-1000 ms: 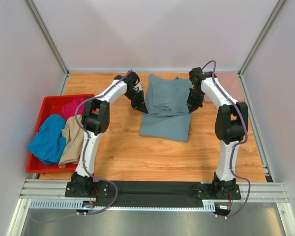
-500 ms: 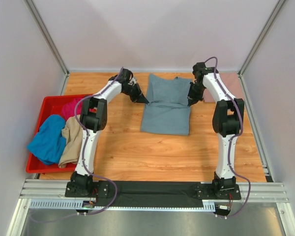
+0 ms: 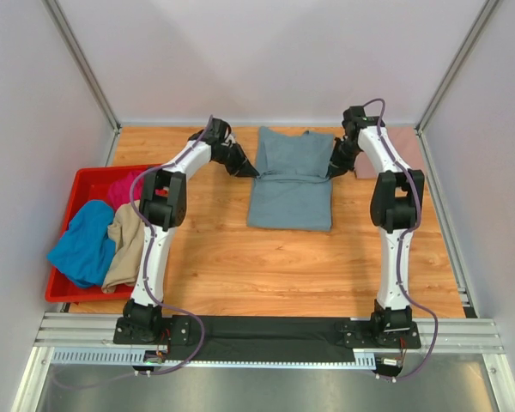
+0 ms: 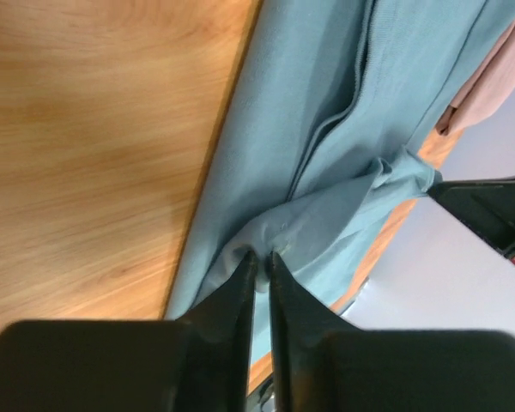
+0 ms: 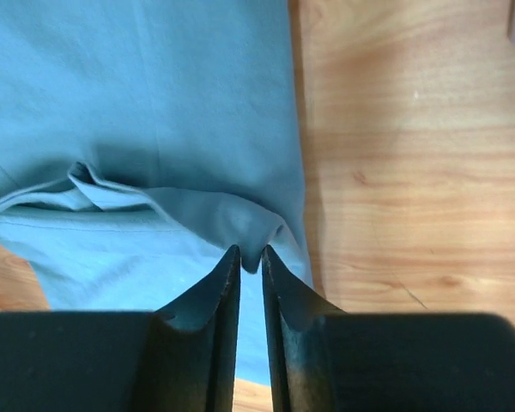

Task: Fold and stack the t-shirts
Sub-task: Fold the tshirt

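Note:
The slate grey-blue t-shirt (image 3: 292, 176) lies folded in the middle of the table. My left gripper (image 3: 256, 174) is starting to open at its left edge, and the left wrist view shows the cloth (image 4: 318, 154) still between the tips (image 4: 262, 255). My right gripper (image 3: 330, 173) is starting to open at its right edge, with a fold of cloth (image 5: 154, 112) still between the tips (image 5: 250, 251). The dusty-pink t-shirt (image 3: 405, 148) lies at the back right. The bright blue (image 3: 84, 242), magenta (image 3: 125, 186) and beige (image 3: 127, 245) t-shirts lie bunched in the red bin (image 3: 80, 184).
The red bin stands at the left edge of the table. Grey walls close the back and both sides. A metal rail (image 3: 266, 330) runs along the near edge by the arm bases.
Both grippers have moved toward the back of the table with the grey-blue shirt's edges. The shirt's near part has drawn back, so it now lies shorter and squarer.

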Tool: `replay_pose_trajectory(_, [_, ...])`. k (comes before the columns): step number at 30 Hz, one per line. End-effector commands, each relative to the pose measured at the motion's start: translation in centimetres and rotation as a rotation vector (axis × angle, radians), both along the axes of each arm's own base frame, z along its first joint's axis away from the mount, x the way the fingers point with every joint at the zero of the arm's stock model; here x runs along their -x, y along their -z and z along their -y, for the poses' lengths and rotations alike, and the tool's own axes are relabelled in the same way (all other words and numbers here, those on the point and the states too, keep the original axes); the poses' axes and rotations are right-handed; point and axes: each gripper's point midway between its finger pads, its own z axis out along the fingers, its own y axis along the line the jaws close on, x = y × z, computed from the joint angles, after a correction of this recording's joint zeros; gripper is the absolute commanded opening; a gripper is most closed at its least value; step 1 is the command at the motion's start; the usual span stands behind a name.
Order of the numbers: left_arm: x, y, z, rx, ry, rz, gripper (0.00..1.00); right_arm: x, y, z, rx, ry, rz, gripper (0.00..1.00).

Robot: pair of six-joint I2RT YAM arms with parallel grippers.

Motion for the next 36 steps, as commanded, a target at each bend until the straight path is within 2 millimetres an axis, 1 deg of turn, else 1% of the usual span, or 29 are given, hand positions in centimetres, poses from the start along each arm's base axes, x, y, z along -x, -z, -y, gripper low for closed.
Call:
replay_pose_trajectory(1, [-1.2,-1.3,-1.1,-0.019,-0.058,0.011,0.25,-2.7,-1.5,-0.7,-0.073,0.01,0.085,0.18])
replay_pose_trajectory(2, [-1.4,-2.0,-1.4,-0.043,-0.065,0.039,0.31,-2.7,-1.8,-0.6,-0.077,0.011,0.082,0.27])
replay_pose_trajectory(3, [-1.1,-2.4,-1.8,-0.068,-0.047,0.057,0.35,-2.8,-2.6,-0.6,-0.09,0.011,0.093,0.31])
replay_pose_trajectory(4, [-1.1,-2.8,-2.4,-0.103,-0.052,0.076,0.36,-2.6,-2.9,-0.3,-0.091,0.014,0.089,0.35])
replay_pose_trajectory(5, [-0.4,-4.2,-2.9,-0.128,-0.042,0.089,0.37,-1.9,-3.3,-0.2,-0.091,0.009,0.071,0.41])
replay_pose_trajectory(6, [0.0,-4.7,-3.2,-0.153,-0.013,0.12,0.39,-0.8,-3.8,0.0,-0.099,0.004,0.056,0.43])
replay_pose_trajectory(7, [1.3,-3.9,-3.7,-0.179,0.002,0.097,0.39,0.0,-4.0,-0.1,-0.106,-0.015,0.046,0.45])
replay_pose_trajectory(8, [2.2,-5.6,-3.8,-0.19,0.019,0.134,0.4,0.8,-4.1,-0.2,-0.117,-0.032,0.04,0.47])
replay_pose_trajectory(9, [4.2,-3.8,-4.3,-0.22,0.057,0.101,0.4,3.1,-3.9,-0.6,-0.143,-0.052,0.0,0.47])
replay_pose_trajectory(10, [5.3,-3.7,-4.3,-0.218,0.082,0.1,0.4,3.9,-3.7,-0.6,-0.15,-0.072,-0.002,0.47])
replay_pose_trajectory(11, [6.3,-4.8,-4.0,-0.211,0.116,0.143,0.4,4.6,-3.6,-0.9,-0.169,-0.084,0.0,0.47])
replay_pose_trajectory(12, [8.5,-3.0,-4.3,-0.217,0.142,0.092,0.4,5.5,-4.4,-1.0,-0.181,-0.096,0.018,0.47])
replay_pose_trajectory(13, [9.5,-2.9,-3.9,-0.188,0.167,0.088,0.41,7.4,-2.7,-1.1,-0.191,-0.104,-0.035,0.47])
replay_pose_trajectory(14, [10.0,-3.4,-3.2,-0.158,0.192,0.123,0.41,7.7,-3.1,-1.4,-0.207,-0.124,-0.014,0.47])
replay_pose_trajectory(15, [11.4,-2.4,-3.0,-0.143,0.214,0.093,0.41,8.1,-2.8,-1.5,-0.213,-0.134,-0.02,0.47])
replay_pose_trajectory(17, [12.7,-2.0,-2.1,-0.134,0.275,0.099,0.41,9.4,-1.7,-1.5,-0.219,-0.148,-0.048,0.47])
replay_pose_trajectory(19, [13.7,-1.4,-1.3,-0.14,0.325,0.092,0.41,9.7,-1.3,-1.4,-0.213,-0.155,-0.048,0.47])
replay_pose_trajectory(21, [13.9,-1.1,-1.1,-0.156,0.355,0.104,0.41,10.4,-0.5,-1.1,-0.196,-0.16,-0.069,0.47])
replay_pose_trajectory(23, [14.1,-0.3,-1.2,-0.18,0.369,0.092,0.41,11.0,0.4,-0.9,-0.187,-0.16,-0.093,0.47])
replay_pose_trajectory(27, [14.3,0.7,-1.7,-0.214,0.383,0.078,0.41,11.5,1.1,-1.1,-0.201,-0.168,-0.09,0.45])
replay_pose_trajectory(29, [14.4,0.8,-1.7,-0.21,0.387,0.079,0.4,11.6,1.0,-1.4,-0.222,-0.176,-0.081,0.45])
replay_pose_trajectory(30, [14.5,0.9,-1.7,-0.209,0.386,0.075,0.41,12.0,1.4,-1.5,-0.233,-0.177,-0.093,0.45])
replay_pose_trajectory(34, [14.5,1.3,-1.7,-0.206,0.398,0.074,0.41,12.4,2.0,-2.1,-0.271,-0.182,-0.085,0.44])
replay_pose_trajectory(36, [14.4,0.9,-1.4,-0.19,0.406,0.088,0.41,12.5,2.1,-2.3,-0.286,-0.186,-0.08,0.44])
